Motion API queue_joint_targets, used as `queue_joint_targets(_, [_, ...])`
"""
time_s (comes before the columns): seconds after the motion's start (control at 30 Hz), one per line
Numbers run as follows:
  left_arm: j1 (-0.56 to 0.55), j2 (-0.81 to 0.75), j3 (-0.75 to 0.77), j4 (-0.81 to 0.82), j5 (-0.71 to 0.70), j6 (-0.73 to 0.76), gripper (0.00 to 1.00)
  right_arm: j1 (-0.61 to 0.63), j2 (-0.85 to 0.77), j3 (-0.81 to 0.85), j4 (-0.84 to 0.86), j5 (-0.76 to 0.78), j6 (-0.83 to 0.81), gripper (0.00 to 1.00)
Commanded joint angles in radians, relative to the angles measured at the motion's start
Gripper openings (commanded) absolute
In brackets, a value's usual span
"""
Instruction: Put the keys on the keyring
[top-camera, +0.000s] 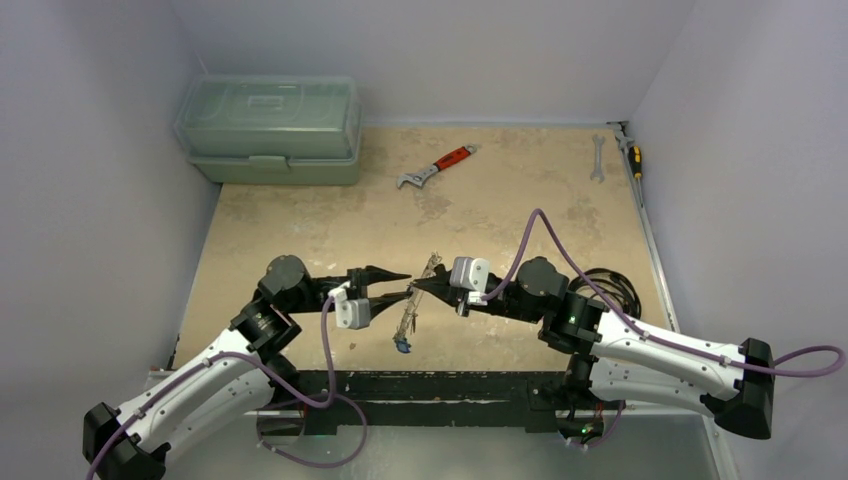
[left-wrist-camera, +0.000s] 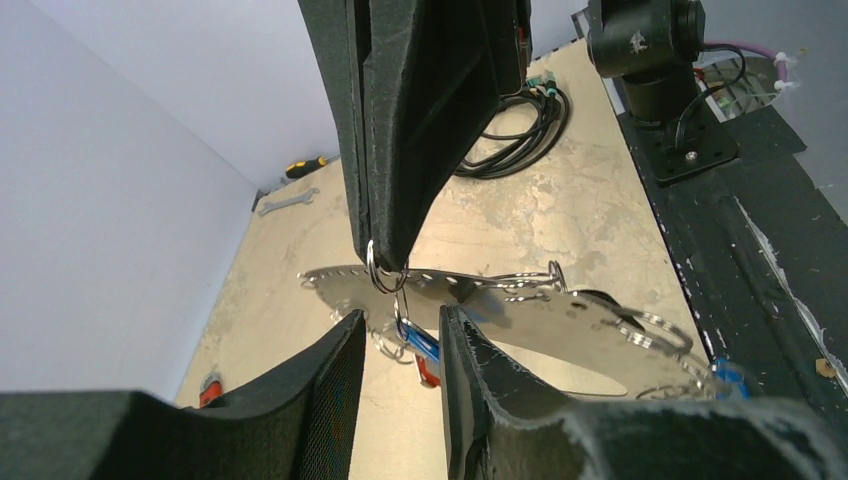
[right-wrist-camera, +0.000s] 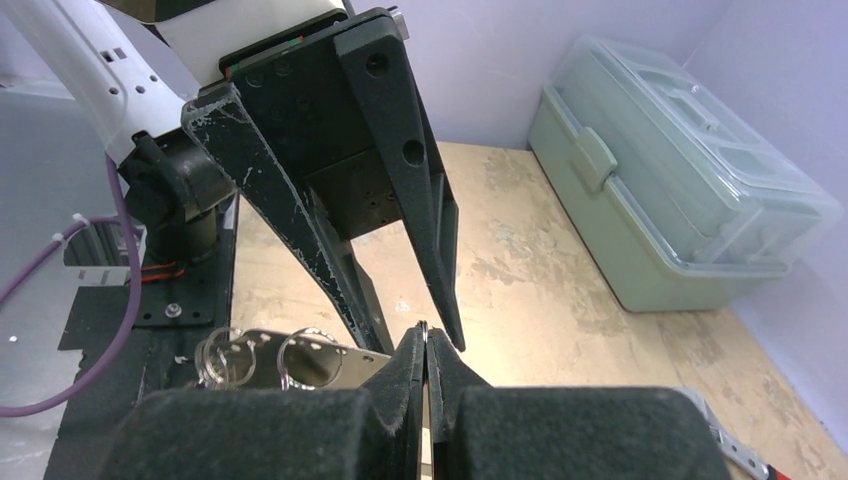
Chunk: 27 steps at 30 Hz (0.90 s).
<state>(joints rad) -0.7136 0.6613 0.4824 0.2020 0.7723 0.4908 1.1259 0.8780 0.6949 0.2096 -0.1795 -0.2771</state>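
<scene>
— What is seen in the far left corner of the worktop (top-camera: 300, 230)?
— A pale green toolbox (top-camera: 270, 130) is set there, its clear lid shut.
— And along the far edge?
— A red-handled wrench (top-camera: 437, 168) is laid near the middle. A silver spanner (top-camera: 597, 158) and a yellow-handled screwdriver (top-camera: 634, 160) are found by the far right corner. Black cables (top-camera: 618, 285) are coiled at the right edge.

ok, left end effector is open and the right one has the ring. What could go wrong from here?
1. Everything hangs from the right end effector, which pinches the wire ring only at its very fingertips. A slip would likely drop the keys.
2. The left end effector stands open, its fingers close under the right one's tip. Advancing or closing could clash fingers or knock the ring loose.
</scene>
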Motion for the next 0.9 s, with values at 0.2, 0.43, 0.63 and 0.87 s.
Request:
queue_joint_targets(0.2, [0.004,-0.006,0.002,0.066,0.033,-0.036,0.27,0.002,0.007,-0.021,0.131,-0.064,0.004,0.00])
queue_joint_targets(0.43, [0.005,-0.002,0.002,0.067,0.033,-0.038,0.22,0.003,0.015,-0.019,0.157,-0.097,0.002,0.00])
queue_joint_targets(0.63, [0.004,0.000,0.004,0.060,0.029,-0.032,0.18,0.002,0.008,-0.020,0.165,-0.097,0.001,0.00])
queue_joint_targets(0.87, [0.005,0.001,0.010,0.045,0.018,-0.025,0.00,0.003,0.005,-0.033,0.172,-0.100,0.007,0.00])
